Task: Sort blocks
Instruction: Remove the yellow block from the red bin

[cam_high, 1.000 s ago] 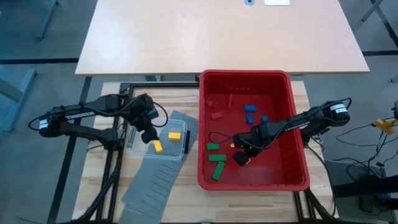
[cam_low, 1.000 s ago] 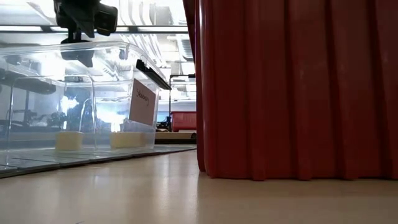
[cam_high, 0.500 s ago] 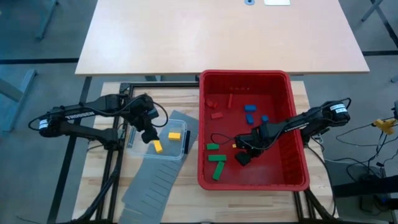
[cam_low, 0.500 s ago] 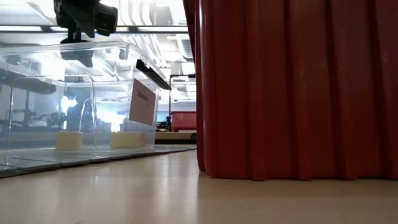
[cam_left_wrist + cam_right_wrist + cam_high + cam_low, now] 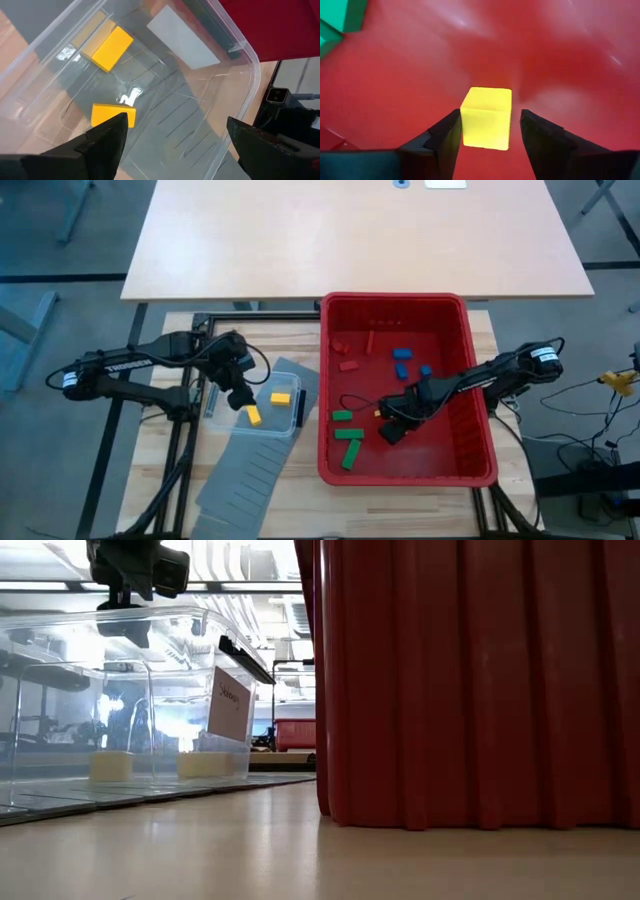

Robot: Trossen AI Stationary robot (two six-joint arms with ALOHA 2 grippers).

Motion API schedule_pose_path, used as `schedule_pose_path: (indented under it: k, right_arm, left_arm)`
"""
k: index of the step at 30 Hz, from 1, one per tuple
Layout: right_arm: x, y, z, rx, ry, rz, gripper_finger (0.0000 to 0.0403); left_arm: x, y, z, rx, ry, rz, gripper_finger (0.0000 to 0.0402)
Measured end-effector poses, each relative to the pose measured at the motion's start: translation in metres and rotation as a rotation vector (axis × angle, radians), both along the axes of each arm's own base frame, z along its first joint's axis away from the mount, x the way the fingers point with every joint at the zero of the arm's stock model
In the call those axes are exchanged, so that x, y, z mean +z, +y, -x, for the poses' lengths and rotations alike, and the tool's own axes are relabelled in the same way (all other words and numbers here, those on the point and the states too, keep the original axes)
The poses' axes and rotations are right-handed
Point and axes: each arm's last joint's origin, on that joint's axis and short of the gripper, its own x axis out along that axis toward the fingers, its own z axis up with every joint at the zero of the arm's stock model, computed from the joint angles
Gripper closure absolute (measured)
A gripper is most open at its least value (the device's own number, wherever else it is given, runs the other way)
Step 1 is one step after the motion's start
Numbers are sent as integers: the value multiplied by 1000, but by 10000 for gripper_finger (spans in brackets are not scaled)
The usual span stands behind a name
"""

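Inside the red plastic bin (image 5: 480, 360): three green plastic blocks (image 5: 348, 442), three blue blocks (image 5: 402, 360), a few small red blocks (image 5: 348, 365) hard to tell from the bin floor. One yellow plastic cube (image 5: 486, 117) between the right gripper (image 5: 487, 137) jaws, still a sliver apart on one side, touching or nearly so on the other; mostly hidden under that arm from above. Left of the bin, in the small clear plastic tub (image 5: 215, 415): two yellow blocks (image 5: 280, 396). Above the tub, left gripper (image 5: 172, 142), jaws wide, holding nothing. Under the tub, grey slotted divider panel (image 5: 245, 470). From table height, bin wall blocking everything inside.
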Motion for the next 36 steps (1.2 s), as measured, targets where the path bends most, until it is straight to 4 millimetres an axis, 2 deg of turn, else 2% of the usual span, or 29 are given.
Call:
schedule_pose_path:
  k: [8,15,18,23,27,32,36]
  right_arm:
    - [-9,0,8,17,33,-29,287]
    - [-5,0,6,28,28,-29,288]
    - [4,1,-2,19,-23,-33,288]
    - [37,2,-16,8,-160,-13,288]
    - [76,-5,-25,-39,-320,56,288]
    - [132,-25,-32,-94,-583,147,288]
    - [171,-45,-37,-146,-811,184,288]
  left_arm:
    - [0,0,0,8,0,5,88]
    - [0,0,0,13,-1,7,88]
    - [1,1,-3,20,-26,5,88]
    - [9,2,-8,23,-140,-17,88]
    - [20,3,-13,37,-278,-47,88]
    - [39,6,-19,43,-486,-210,88]
    - [48,8,-23,29,-580,-397,88]
